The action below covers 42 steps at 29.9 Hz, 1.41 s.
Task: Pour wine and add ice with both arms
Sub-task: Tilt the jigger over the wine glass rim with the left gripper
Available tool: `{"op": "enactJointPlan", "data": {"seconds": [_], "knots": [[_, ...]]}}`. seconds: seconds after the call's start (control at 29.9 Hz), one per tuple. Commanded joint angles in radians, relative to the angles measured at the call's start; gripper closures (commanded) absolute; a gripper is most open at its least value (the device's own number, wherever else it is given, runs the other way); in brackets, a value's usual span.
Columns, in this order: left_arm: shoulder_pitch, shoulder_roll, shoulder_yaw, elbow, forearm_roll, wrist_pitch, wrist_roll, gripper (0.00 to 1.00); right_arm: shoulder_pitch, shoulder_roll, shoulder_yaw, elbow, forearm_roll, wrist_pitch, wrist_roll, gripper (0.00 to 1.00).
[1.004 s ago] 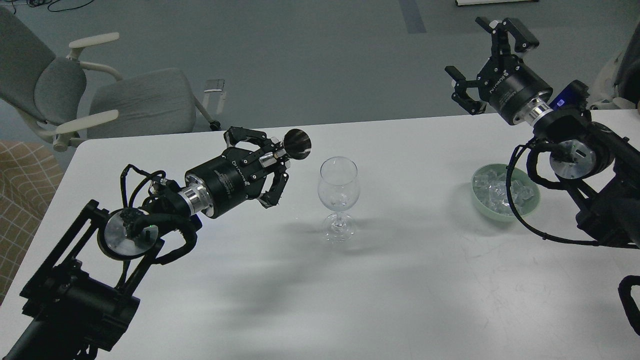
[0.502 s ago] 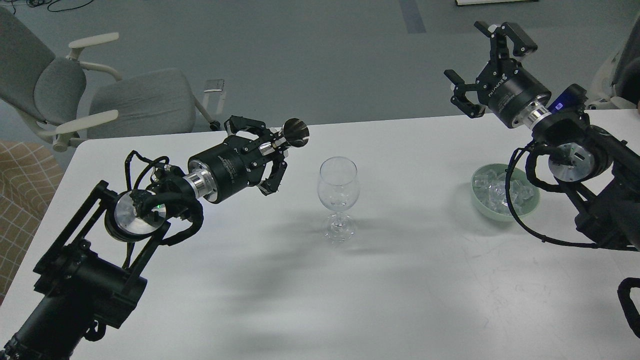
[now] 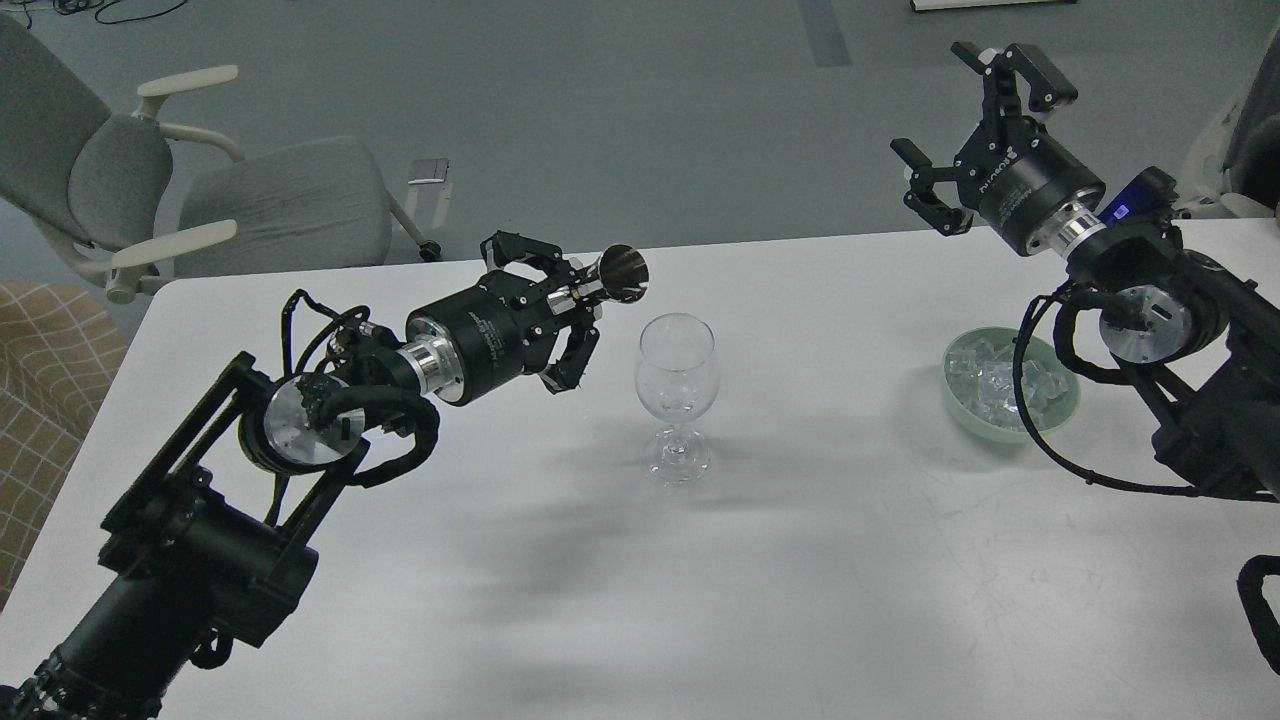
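A clear, empty wine glass [image 3: 678, 385] stands upright in the middle of the white table [image 3: 800, 560]. My left gripper [image 3: 582, 298] is shut on a small shiny metal cup [image 3: 622, 273], held tilted on its side just left of and above the glass rim, its mouth facing the glass. A pale green bowl [image 3: 950, 392] at the right holds the ice [image 3: 985, 378], several small clear cubes. My right gripper [image 3: 935, 102] is open and empty, raised high beyond the table's far edge, up and left of the bowl. My right arm's cable partly hides the bowl.
A grey office chair [image 3: 270, 200] stands behind the table's far left corner. A plaid-covered thing [image 3: 40, 380] is at the left edge. The grey floor lies beyond the table's far edge.
My left gripper has moved right and slightly up with the metal cup, closer to the glass rim. My right gripper has stayed almost where it was.
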Motion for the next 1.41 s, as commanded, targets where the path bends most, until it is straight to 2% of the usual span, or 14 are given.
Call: {"op": "enactJointPlan", "data": {"seconds": [0.0, 1.1, 1.37], "knots": [[-0.010, -0.007, 0.007, 0.008, 0.021, -0.001, 0.000, 1.00, 0.001, 0.000, 0.000, 0.000, 0.000, 0.000, 0.000, 0.00], [-0.019, -0.006, 0.044, -0.009, 0.237, -0.022, 0.000, 1.00, 0.000, 0.002, 0.000, 0.000, 0.000, 0.000, 0.000, 0.00], [-0.030, 0.005, 0.106, -0.026, 0.317, -0.024, 0.000, 1.00, 0.000, 0.002, 0.000, 0.000, 0.000, 0.000, 0.002, 0.00]]}}
